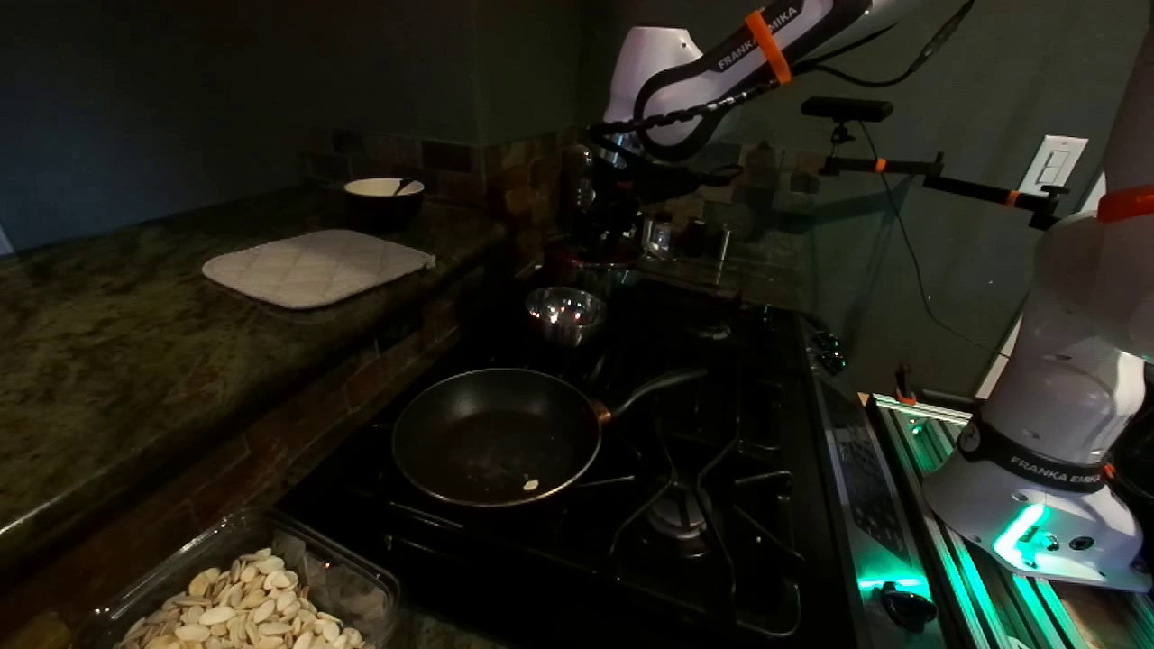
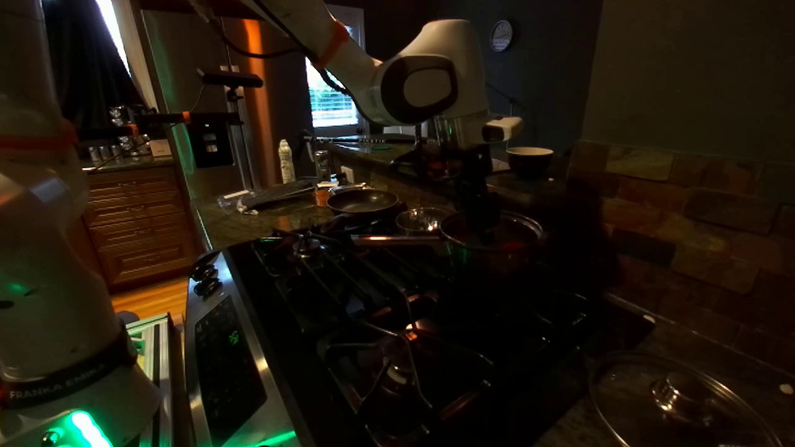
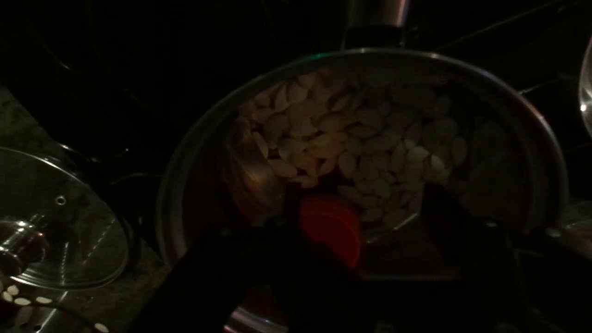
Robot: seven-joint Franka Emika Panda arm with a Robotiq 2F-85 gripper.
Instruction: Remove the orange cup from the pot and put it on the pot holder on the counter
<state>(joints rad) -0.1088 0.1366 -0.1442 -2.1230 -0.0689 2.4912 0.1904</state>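
Note:
The pot (image 2: pixel 463 253) stands on the stove; its handle (image 2: pixel 397 238) points away from the tiled wall. The wrist view looks down into the pot (image 3: pixel 563 180), which holds many pale seeds. The orange cup (image 3: pixel 333 226) sits inside, on or beside the seeds, partly hidden by a dark finger. My gripper (image 3: pixel 360 196) is lowered into the pot with its fingers spread. The cup is between them, close to the left-hand finger; whether they touch is too dark to tell. My gripper also shows in an exterior view (image 2: pixel 487 230). The pot holder (image 1: pixel 320 266) lies flat on the raised counter.
A black frying pan (image 1: pixel 496 442) and a shiny metal bowl (image 1: pixel 565 315) stand near the pot. A glass lid (image 2: pixel 683 397) lies on the counter by the stove. A dark bowl (image 1: pixel 383 207) stands behind the pot holder. A clear container of seeds (image 1: pixel 261 604) is at the front.

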